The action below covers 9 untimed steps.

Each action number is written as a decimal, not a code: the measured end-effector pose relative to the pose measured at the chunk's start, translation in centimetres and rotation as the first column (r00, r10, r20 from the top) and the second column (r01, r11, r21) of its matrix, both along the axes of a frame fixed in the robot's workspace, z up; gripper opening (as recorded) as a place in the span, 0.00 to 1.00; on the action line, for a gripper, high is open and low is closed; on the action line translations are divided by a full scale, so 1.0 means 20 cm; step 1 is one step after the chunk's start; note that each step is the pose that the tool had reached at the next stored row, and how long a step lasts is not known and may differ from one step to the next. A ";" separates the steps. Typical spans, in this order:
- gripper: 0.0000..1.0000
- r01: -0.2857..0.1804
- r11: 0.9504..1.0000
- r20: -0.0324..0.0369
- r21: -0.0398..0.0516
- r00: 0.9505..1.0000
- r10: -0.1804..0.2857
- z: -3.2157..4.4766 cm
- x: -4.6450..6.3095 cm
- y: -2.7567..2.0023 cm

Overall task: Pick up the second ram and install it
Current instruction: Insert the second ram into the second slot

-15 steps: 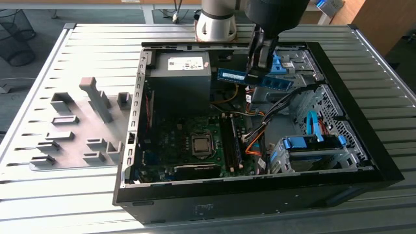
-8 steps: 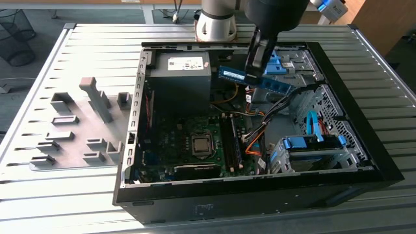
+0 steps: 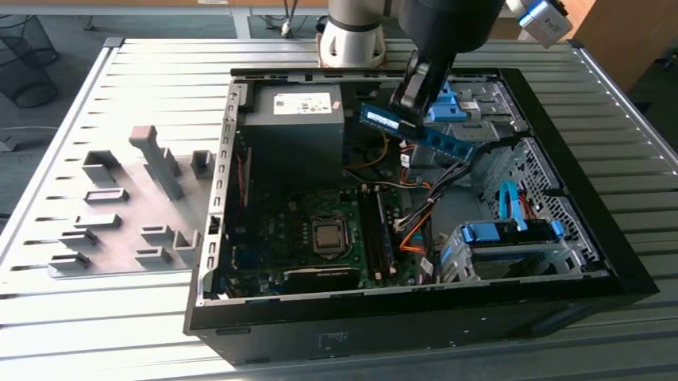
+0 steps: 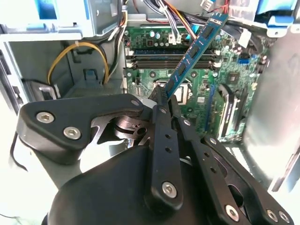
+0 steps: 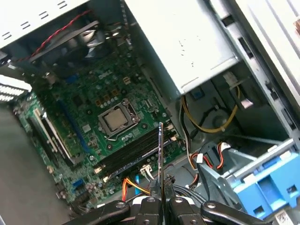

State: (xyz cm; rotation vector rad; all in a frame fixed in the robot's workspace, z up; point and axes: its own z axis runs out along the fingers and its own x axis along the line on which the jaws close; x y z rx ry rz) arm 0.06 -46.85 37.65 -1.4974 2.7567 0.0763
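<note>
The hand is clenched on the middle of the second ram, holding it tilted in mid-air over the open computer case. Beneath lie the black memory slots beside the CPU socket. Farther off, grey fixture blocks stand on the desk.

An open computer case stands beside grey fixture blocks on a table.

Slim blue second ram, tilted in claw
</note>
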 end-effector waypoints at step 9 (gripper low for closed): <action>0.14 0.151 0.989 0.000 -0.001 0.989 -0.151 -0.006 0.00 0.000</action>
